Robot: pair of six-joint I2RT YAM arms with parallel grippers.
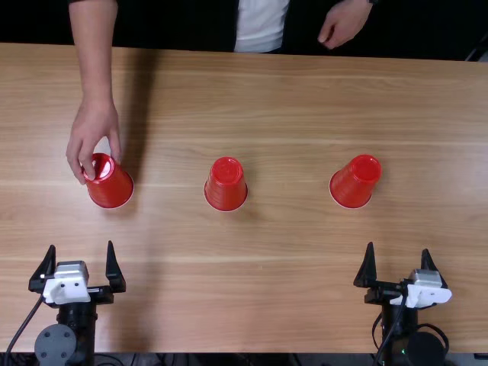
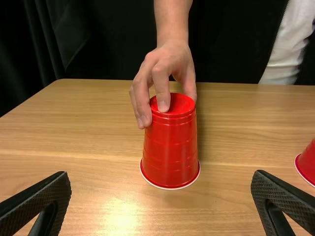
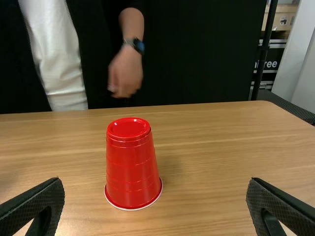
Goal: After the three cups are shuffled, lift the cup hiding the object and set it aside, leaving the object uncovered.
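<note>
Three red cups stand upside down in a row on the wooden table [image 1: 267,107]. A person's hand [image 1: 91,137] grips the top of the left cup [image 1: 109,181], the hand [image 2: 162,78] wrapping that cup [image 2: 170,147] in the left wrist view. The middle cup [image 1: 226,184] and the right cup [image 1: 355,181] stand untouched; the right cup [image 3: 132,164] sits ahead and slightly to the left of my right gripper. My left gripper [image 1: 78,268] is open near the front edge, below the left cup. My right gripper [image 1: 396,267] is open below the right cup. No ball is visible.
The person's other hand [image 1: 345,21] hovers over the table's far edge at the right, also seen as a hand [image 3: 125,73] with a wristwatch. An edge of the middle cup [image 2: 307,164] shows beside the left one.
</note>
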